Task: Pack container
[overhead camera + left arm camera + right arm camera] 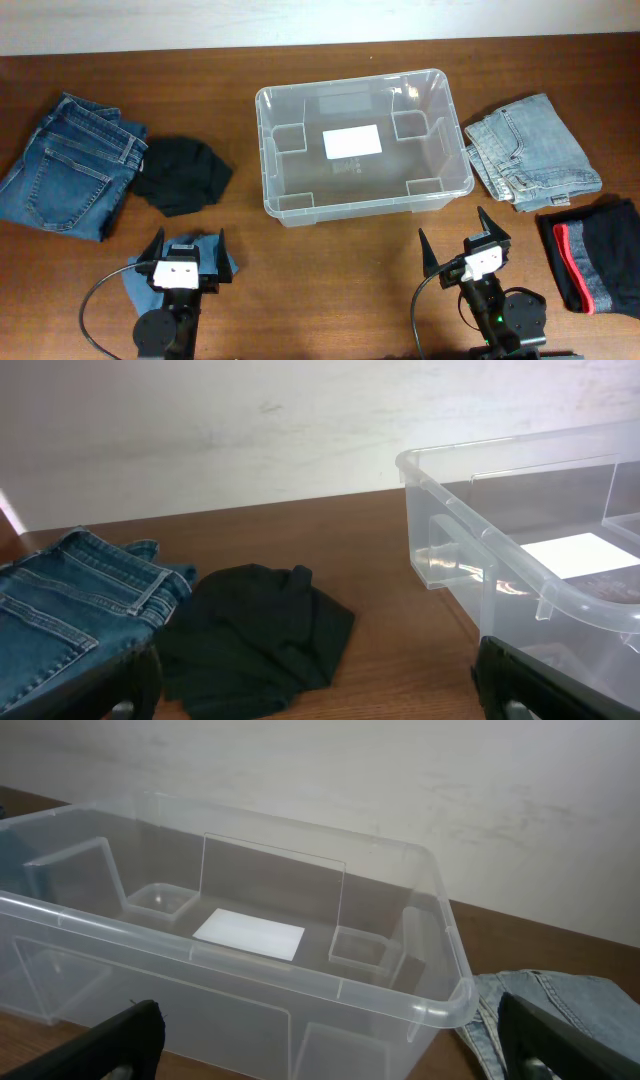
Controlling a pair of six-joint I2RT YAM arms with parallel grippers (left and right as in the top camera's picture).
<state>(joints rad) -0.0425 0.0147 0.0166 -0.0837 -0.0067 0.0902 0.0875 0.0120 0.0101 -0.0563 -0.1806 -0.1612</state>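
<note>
The container [290,205] is a clear plastic bin with a white label on its bottom, standing empty at the table's centre; it also shows in the left wrist view [520,565] and the right wrist view [300,975]. My left gripper [186,246] is open and empty near the front edge, over a blue cloth [135,285]. My right gripper [464,236] is open and empty, in front of the container's right corner. Dark blue jeans [68,165] and a black garment [182,175] lie at the left. Light blue jeans [530,150] and a black-red-grey garment [595,255] lie at the right.
A white wall runs along the table's far edge. The black garment [255,640] and dark jeans [70,610] lie ahead of my left gripper. The light jeans [550,1010] lie right of the container.
</note>
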